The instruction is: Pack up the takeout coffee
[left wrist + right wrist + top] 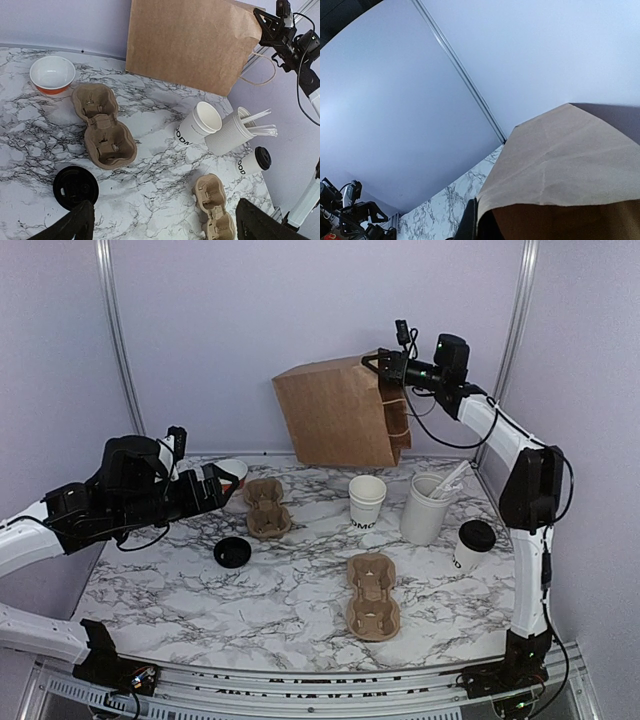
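Paper bag (340,415) at far edge of surface (280,590), tipped off vertical. Pinched at its top right corner by right claw (384,364), closed all the way on the rim paper. Probably done to hold the bag up and its mouth reachable for loading. Right wrist view gives only the bag's edge and part of one finger, so can't say how much paper is caught.

Left claw (165,225) up over left side of surface, spread wide, nothing between the fingers, touching nothing. Reads as staged for a pick, camera looking down across the cups.

Takeout coffee (474,543) upright at right edge of surface, lid on, just beside frosted tumbler (425,505) with sticks. Not gripped, not in the bag — packing not started.

Elsewhere on surface:
- lidless cup (367,502) near centre, left of tumbler
- one pulp carrier (267,507) toward far left, another carrier (373,595) toward near edge
- loose black lid (232,552) on left side
- bowl (52,72) at far left corner

Judgement: coffee sits on the right arm's side while that claw is busy with the bag — long cross-reach for the left, past tumbler and cup.
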`<state>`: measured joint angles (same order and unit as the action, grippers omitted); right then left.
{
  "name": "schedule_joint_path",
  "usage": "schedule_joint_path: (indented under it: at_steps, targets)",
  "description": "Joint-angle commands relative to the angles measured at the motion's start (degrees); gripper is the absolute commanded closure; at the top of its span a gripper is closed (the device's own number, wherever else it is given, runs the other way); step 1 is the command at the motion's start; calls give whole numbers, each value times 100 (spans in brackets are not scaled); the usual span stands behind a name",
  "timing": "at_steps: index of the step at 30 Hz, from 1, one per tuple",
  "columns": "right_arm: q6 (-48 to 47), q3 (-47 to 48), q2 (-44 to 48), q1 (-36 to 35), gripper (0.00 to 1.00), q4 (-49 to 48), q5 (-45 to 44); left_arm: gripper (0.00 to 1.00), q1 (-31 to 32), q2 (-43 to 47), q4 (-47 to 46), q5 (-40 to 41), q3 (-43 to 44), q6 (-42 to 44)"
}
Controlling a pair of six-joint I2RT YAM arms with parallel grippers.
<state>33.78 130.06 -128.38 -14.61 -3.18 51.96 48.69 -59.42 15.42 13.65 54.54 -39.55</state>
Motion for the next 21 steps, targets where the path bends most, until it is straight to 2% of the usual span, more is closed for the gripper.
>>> schedule_joint_path:
  at_steps: [1,9,21]
  targets:
    - [-227,331,468,-133,100,-388,38,1,-35,501,209,799,-53,42]
    - [-267,349,974,-372,100,-203,179,1,-35,974,456,1549,35,103]
    - [-1543,-84,2142,-1411,100,1694,-168,1,-35,1204,714,2423,528,207]
